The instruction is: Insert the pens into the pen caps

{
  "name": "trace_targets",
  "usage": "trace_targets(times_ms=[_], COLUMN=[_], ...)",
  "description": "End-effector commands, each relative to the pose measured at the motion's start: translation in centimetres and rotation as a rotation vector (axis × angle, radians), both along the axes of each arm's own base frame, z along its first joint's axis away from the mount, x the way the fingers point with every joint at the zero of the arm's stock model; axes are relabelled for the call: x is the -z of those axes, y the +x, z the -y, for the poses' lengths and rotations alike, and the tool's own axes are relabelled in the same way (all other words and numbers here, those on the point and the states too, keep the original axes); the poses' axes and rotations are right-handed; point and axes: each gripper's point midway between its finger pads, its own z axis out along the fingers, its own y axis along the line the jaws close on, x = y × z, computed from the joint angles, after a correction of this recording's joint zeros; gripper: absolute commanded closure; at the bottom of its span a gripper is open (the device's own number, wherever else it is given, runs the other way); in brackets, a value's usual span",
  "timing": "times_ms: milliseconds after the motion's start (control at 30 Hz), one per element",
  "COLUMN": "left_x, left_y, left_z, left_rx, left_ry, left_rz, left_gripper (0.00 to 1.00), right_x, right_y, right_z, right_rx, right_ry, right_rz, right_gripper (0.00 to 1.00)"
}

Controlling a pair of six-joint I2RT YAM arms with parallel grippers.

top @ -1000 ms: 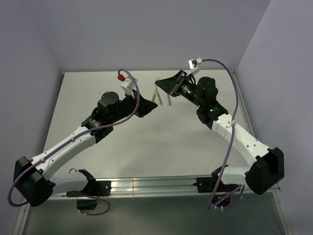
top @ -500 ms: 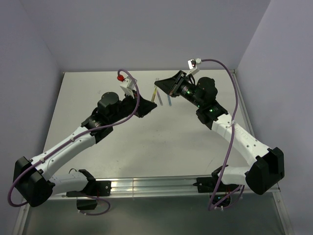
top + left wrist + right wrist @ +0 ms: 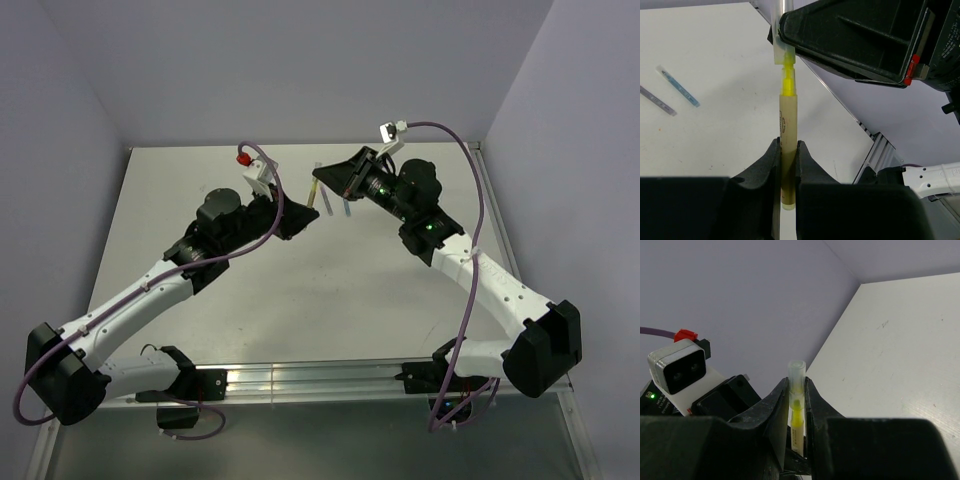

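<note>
My left gripper (image 3: 786,150) is shut on the yellow pen (image 3: 787,125), which stands up between its fingers. The pen's bright yellow tip reaches into the mouth of a clear pen cap (image 3: 782,47). My right gripper (image 3: 797,390) is shut on that cap (image 3: 797,371), and the tip shows through the cap's lower part. In the top view both grippers, left (image 3: 303,215) and right (image 3: 324,181), meet above the far middle of the table, with the yellow pen (image 3: 313,196) between them. The blue pen (image 3: 679,88) and the grey-purple pen (image 3: 656,99) lie on the table.
The two loose pens lie side by side just right of the grippers' meeting point; the blue pen (image 3: 346,206) is the one further right. Purple walls close in the table (image 3: 300,290) at the back and sides. A metal rail (image 3: 310,380) runs along the near edge.
Both grippers have shifted slightly to the left together, keeping their hold on pen and cap. The loose pens have not moved.
</note>
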Motion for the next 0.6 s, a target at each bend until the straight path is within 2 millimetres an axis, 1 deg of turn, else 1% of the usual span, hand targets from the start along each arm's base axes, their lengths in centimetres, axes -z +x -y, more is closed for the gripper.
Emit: trace_targets(times_ms=[0, 233, 567], left_x=[-1.5, -1.8, -2.6], left_y=[-0.2, -0.2, -0.2], left_z=[-0.3, -0.6, -1.4], left_rx=[-0.004, -0.018, -0.054], left_ry=[-0.020, -0.026, -0.037], left_rz=[0.053, 0.061, 0.082], left_gripper=[1.00, 1.00, 1.00], right_x=[-2.5, -2.4, -2.1], right_y=[-0.9, -1.2, -1.6], right_z=[-0.1, -0.6, -1.4], right_rx=[-0.007, -0.017, -0.032], right_ry=[0.020, 0.018, 0.003], right_rz=[0.071, 0.070, 0.077], right_gripper=[1.00, 1.00, 1.00])
